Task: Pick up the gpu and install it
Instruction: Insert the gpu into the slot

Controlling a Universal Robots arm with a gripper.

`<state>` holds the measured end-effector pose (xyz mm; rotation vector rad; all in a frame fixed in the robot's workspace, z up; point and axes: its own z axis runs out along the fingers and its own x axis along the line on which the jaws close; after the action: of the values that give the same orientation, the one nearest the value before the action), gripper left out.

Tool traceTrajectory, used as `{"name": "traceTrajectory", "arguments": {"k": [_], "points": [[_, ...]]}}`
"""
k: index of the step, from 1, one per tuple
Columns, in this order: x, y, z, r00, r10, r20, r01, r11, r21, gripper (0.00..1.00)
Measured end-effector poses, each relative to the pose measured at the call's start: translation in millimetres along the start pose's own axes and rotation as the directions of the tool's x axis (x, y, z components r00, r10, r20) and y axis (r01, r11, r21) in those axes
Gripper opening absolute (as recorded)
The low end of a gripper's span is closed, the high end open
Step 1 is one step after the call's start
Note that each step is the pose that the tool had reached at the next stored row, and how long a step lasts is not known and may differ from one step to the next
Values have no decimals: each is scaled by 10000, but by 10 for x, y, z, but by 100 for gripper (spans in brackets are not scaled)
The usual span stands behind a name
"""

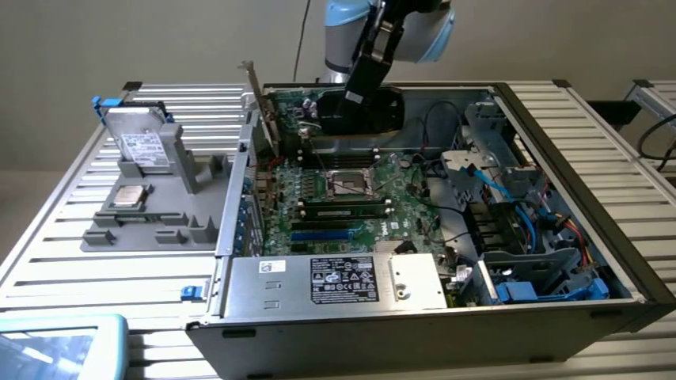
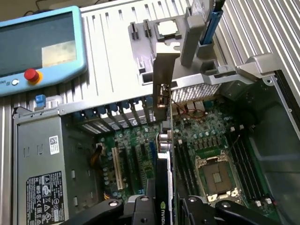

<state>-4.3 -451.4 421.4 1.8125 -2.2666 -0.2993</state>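
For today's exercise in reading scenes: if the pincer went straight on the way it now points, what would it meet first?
The pincer grips the graphics card and points down into the computer. The card's edge would likely reach the green motherboard first, near its slots; depth is unclear.

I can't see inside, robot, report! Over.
Gripper shut on thin green card with silver bracket. Card upright over large green motherboard. Nothing blocking seen.

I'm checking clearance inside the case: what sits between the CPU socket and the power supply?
In the exterior view, a dark memory stick and a blue slot lie on the motherboard between the CPU socket and the power supply.
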Motion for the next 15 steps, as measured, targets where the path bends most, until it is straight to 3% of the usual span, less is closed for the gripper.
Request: {"name": "traceTrajectory", "arguments": {"k": [3, 8, 15], "points": [[-8, -36, -6, 9999, -149, -84, 148, 9998, -154, 27], [-33, -145, -34, 9995, -281, -156, 276, 9992, -297, 27], [-34, -154, -6, 9923, -1142, -470, 1113, 9919, -605, 27]]}}
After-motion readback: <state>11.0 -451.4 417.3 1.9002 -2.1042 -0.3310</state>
